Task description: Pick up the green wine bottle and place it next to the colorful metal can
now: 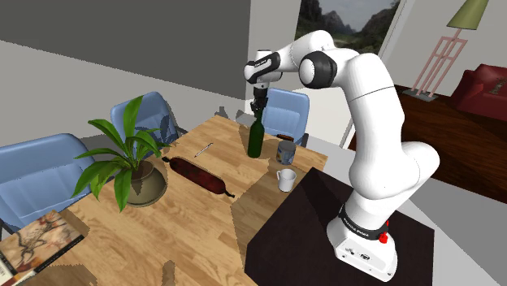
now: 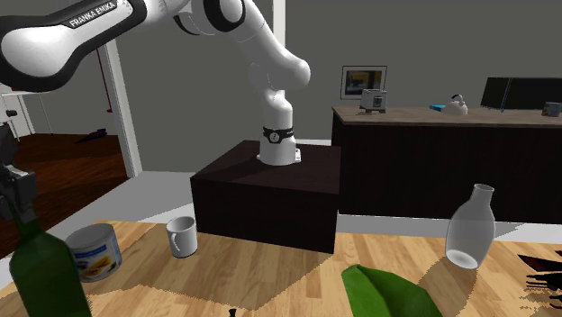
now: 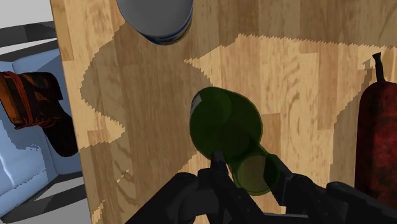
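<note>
The arm reads "FRANKA EMIKA" — the can label seems illegible.

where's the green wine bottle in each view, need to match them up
Shoulder view: green wine bottle stands on the table's far part, under the gripper.
Second exterior view: lower left corner, cut by the edge.
Wrist view: seen from above, neck in the gripper.
Shared landmark: the can beside it.
</note>
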